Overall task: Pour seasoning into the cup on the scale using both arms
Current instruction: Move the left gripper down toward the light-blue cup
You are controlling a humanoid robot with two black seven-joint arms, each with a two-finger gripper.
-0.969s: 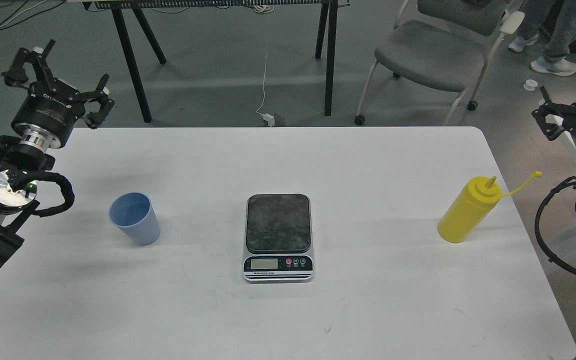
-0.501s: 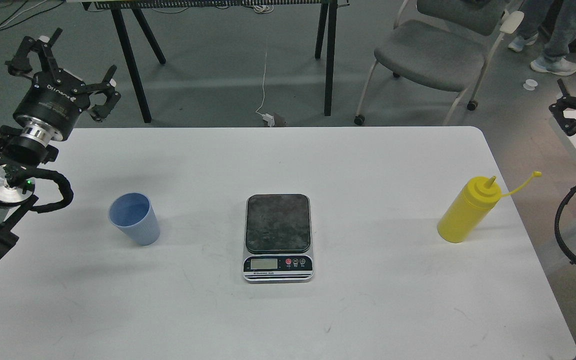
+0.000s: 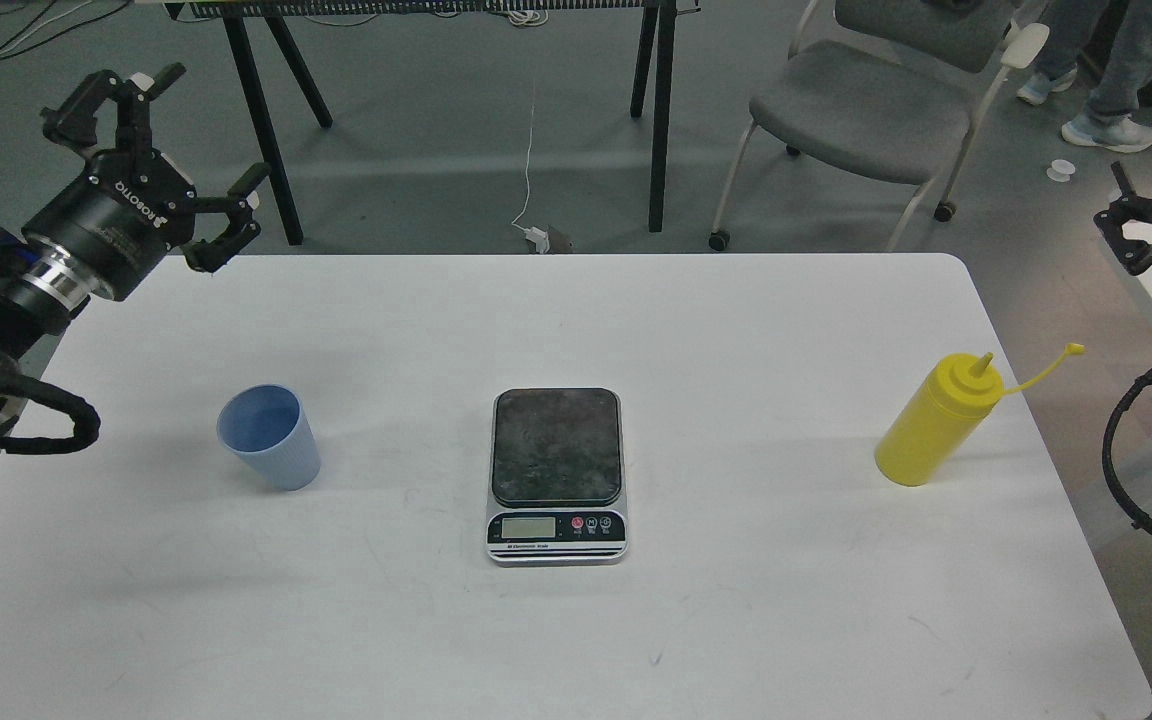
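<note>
On the white surface (image 3: 736, 620) the scale (image 3: 556, 475) sits nearest, at the middle, platform bare. The cup (image 3: 270, 436) stands upright well to its left, the seasoning (image 3: 936, 420) upright well to its right near the edge. Farther back, the left pincer (image 3: 176, 155) hovers over the far-left corner, spread wide, well apart from the cup. The right pincer (image 3: 1141, 225) shows partly at the right edge beyond the seasoning; cannot tell its spread.
</note>
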